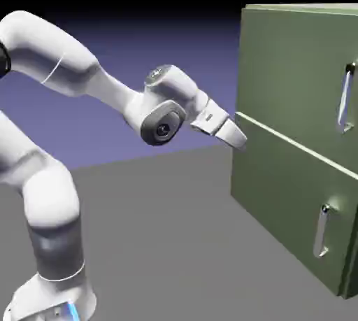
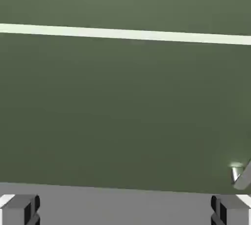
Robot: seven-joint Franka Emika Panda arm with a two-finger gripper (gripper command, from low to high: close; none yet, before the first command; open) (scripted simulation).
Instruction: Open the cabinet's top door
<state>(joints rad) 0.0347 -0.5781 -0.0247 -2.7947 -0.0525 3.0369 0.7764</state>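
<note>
At the exterior view's right stands the cabinet [image 1: 294, 138], both doors shut flush. Your target, the top door [image 1: 294, 68], has its long silver handle [image 1: 346, 97] near the far right edge. The pincer [image 1: 234, 134] sits at the cabinet's near left edge, level with the pale seam between the doors, well apart from that handle. The lower door [image 1: 294, 208] has its own short handle [image 1: 322, 231] below. Risk one: you drive straight ahead and ram the flat panel or the corner, since nothing graspable lies in front of the tips. Risk two: you slide across low and catch the short handle, opening the wrong door.

In the hand view, the pincer [image 2: 125, 209] is released, jaws spread wide, nothing between them; both grey tips show at the bottom edge. Green panel fills the frame, seam [image 2: 125, 34] across the top. A bit of silver [image 2: 238, 174] peeks in at lower right, probably the short handle's end. The long handle isn't in this view, so you're aiming blind until you shift sideways.
</note>
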